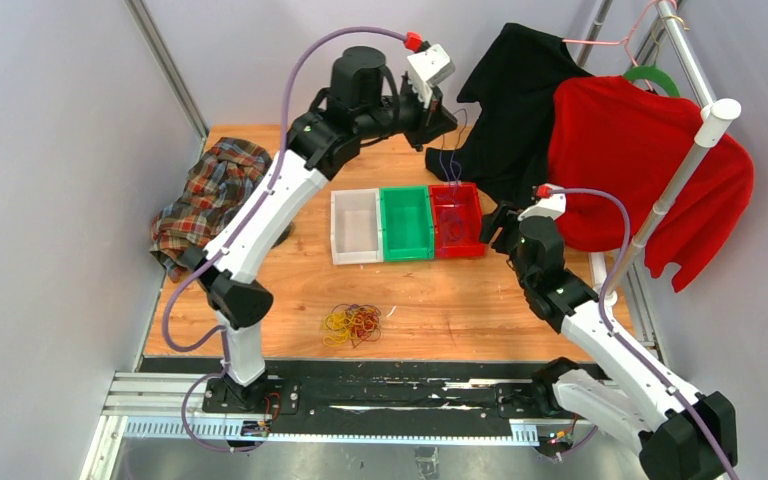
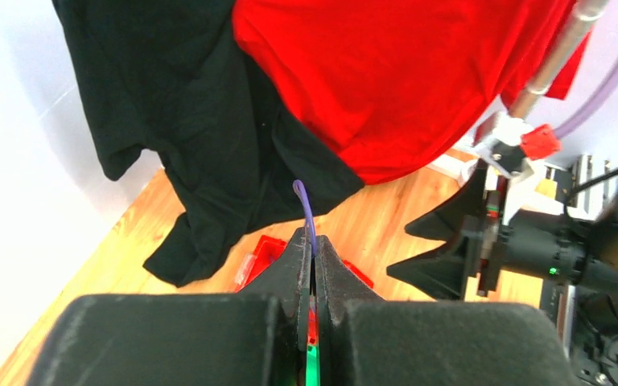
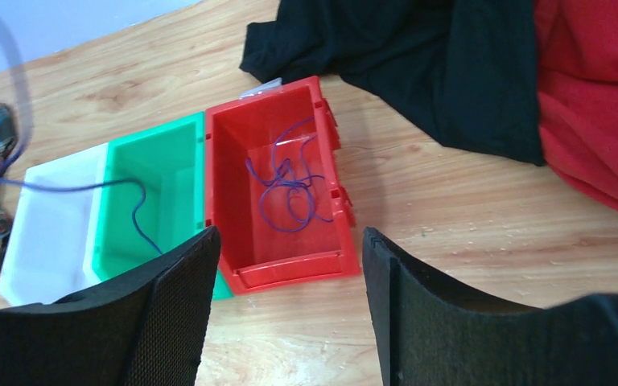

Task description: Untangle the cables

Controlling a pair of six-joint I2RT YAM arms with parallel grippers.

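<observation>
My left gripper (image 1: 443, 125) is raised at the back of the table and shut on a thin purple cable (image 1: 452, 165). The cable hangs down from it into the red bin (image 1: 457, 250). In the left wrist view the closed jaws (image 2: 314, 241) pinch the purple cable (image 2: 306, 211), and its end sticks up above them. My right gripper (image 1: 497, 232) is open and empty beside the red bin's right side. In the right wrist view (image 3: 290, 241) purple cable loops (image 3: 290, 189) lie in the red bin (image 3: 290, 269). A tangle of yellow and dark red cables (image 1: 352, 322) lies on the table near the front.
A green bin (image 1: 407, 252) and a white bin (image 1: 356, 258) stand left of the red one. A purple strand (image 3: 137, 211) crosses them in the right wrist view. A plaid cloth (image 1: 210, 195) lies at the left. A black shirt (image 1: 520, 110) and a red sweater (image 1: 640, 170) hang at the back right.
</observation>
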